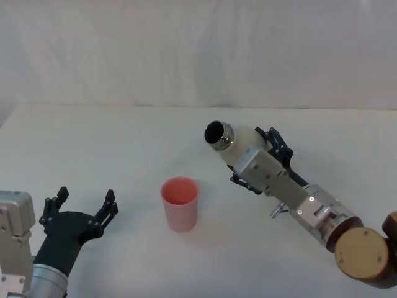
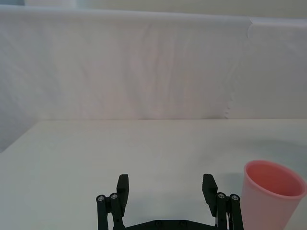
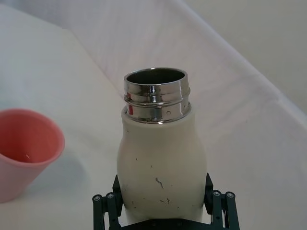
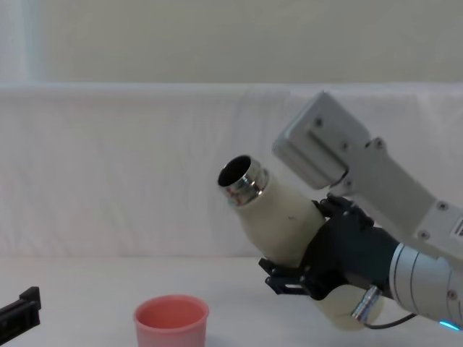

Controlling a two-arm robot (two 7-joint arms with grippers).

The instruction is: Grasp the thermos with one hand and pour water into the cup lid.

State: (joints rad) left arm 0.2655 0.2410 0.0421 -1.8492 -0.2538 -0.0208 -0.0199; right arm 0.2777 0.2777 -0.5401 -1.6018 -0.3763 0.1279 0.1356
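The thermos (image 4: pixel 278 217) is a cream-white bottle with dark specks and an open, shiny threaded steel neck (no cap on it). It is held off the table, tilted with its mouth up and toward the cup (image 1: pixel 180 203) lid. The cup lid, salmon-pink and round, stands upright on the table, left of the thermos.

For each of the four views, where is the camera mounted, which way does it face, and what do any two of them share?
Head: high, looking down at the table; both arms show.
Chest: low, looking across; the right gripper holds the tilted thermos.
Left wrist: looks past the open left gripper toward the backdrop.
Right wrist: looks along the thermos to its steel mouth.
All four share the cup lid.
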